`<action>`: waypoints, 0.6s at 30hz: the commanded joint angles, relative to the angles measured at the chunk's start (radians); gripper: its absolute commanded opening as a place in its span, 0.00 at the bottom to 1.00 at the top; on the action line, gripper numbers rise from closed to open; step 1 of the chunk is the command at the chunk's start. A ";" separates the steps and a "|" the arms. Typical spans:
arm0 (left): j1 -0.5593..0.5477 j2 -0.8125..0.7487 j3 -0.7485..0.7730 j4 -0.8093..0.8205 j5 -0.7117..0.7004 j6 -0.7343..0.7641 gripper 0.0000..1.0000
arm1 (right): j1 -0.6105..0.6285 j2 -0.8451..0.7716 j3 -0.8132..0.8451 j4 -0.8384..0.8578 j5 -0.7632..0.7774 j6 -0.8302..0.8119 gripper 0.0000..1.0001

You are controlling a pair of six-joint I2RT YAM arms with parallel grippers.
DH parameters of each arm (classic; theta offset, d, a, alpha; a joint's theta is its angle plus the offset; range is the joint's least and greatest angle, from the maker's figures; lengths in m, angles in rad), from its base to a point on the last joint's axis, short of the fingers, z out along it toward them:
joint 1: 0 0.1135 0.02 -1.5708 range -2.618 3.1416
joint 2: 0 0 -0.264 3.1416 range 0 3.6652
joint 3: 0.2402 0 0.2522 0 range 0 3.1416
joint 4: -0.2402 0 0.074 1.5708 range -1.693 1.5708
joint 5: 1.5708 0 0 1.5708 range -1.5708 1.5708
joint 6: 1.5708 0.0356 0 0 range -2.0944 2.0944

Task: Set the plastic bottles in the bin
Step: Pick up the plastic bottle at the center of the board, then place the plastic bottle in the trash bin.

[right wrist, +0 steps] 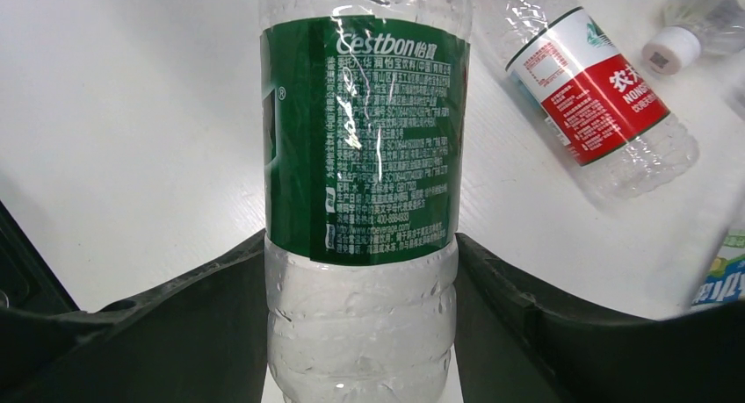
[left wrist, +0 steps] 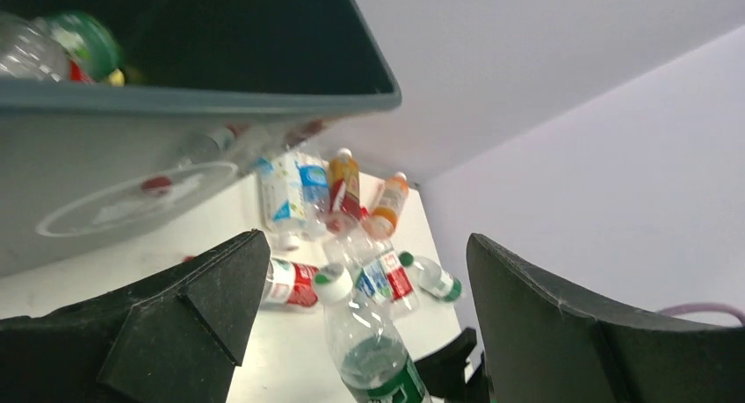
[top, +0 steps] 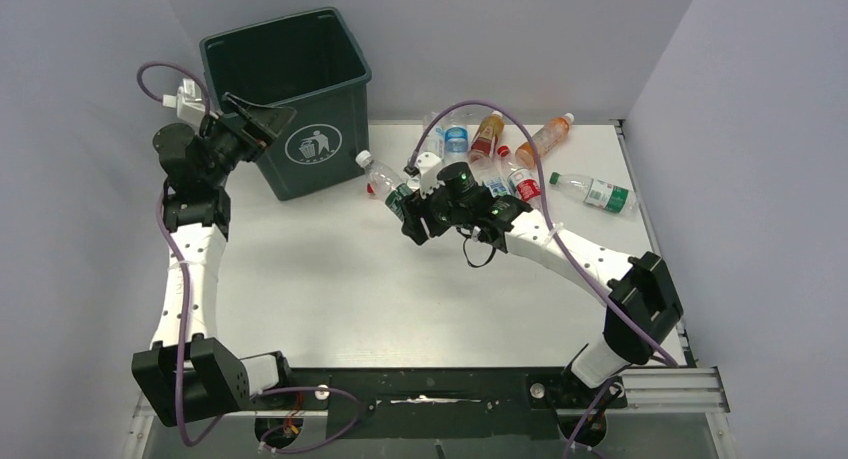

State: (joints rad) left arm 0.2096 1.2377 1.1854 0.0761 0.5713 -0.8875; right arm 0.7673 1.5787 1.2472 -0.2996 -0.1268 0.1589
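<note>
Clear green-labelled plastic bottle [right wrist: 365,131] clamped between fingers of my right gripper [right wrist: 360,284], cap pointing away. My left gripper [left wrist: 367,258] gapes empty, raised beside dark green plastic bin [top: 300,89] rim.

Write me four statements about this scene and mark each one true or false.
1. The right hand is clamped on a green-labelled bottle. True.
2. The left hand holds a bottle. False: it is open and empty, near the rim of the bin.
3. The bin lies tipped on its side. False: it stands upright on the table.
4. Bottles already lie inside the bin. True.
</note>
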 commanded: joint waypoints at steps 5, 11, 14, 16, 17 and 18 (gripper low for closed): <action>-0.148 -0.040 -0.049 0.131 0.047 -0.070 0.84 | -0.002 -0.063 0.037 0.043 0.068 0.013 0.60; -0.238 -0.025 -0.093 0.141 0.040 -0.072 0.84 | -0.001 -0.094 0.052 0.055 0.084 0.017 0.60; -0.260 -0.016 -0.111 0.146 0.045 -0.077 0.84 | -0.001 -0.119 0.052 0.068 0.098 0.020 0.60; -0.278 -0.010 -0.120 0.148 0.045 -0.077 0.84 | -0.001 -0.137 0.052 0.077 0.106 0.020 0.60; -0.288 -0.007 -0.122 0.148 0.044 -0.077 0.84 | 0.000 -0.144 0.053 0.080 0.111 0.020 0.60; -0.299 -0.003 -0.124 0.148 0.044 -0.077 0.84 | 0.000 -0.149 0.056 0.084 0.114 0.019 0.60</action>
State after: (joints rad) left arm -0.0555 1.2297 1.0622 0.1482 0.6056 -0.9619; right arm 0.7670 1.5085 1.2507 -0.2985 -0.0490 0.1699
